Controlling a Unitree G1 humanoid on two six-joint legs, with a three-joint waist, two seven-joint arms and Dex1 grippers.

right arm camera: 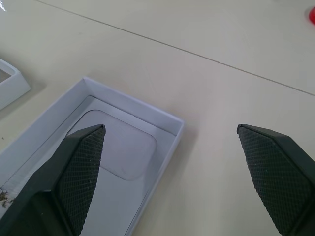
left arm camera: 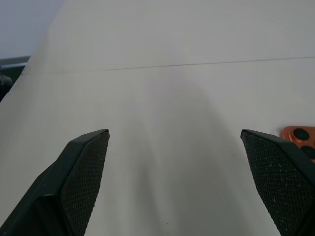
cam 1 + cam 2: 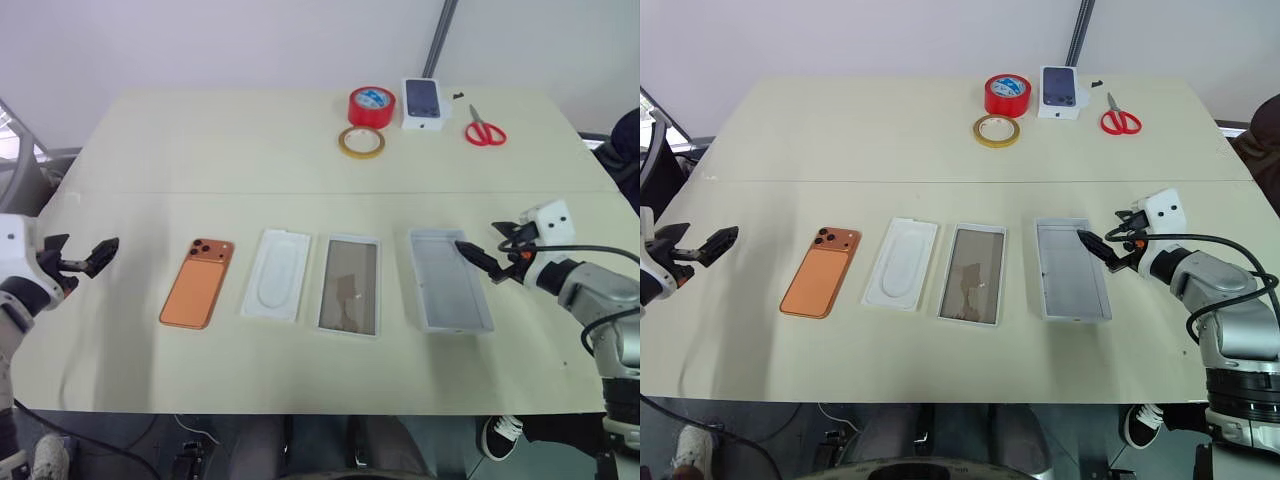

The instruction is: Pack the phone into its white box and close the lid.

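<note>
Both end effectors open; phone [image 3: 197, 283] untouched.

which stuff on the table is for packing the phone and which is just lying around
For the job:
- phone
- white box
- lid
- flat white insert

Lying about:
- red tape roll
- tan tape ring
- small white carton
- red scissors

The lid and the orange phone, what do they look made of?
The lid looks like shiny plastic with a thin white rim. The phone seems to be metal or glass with a satin finish, its back smooth and even; which one is hard to say.
</note>
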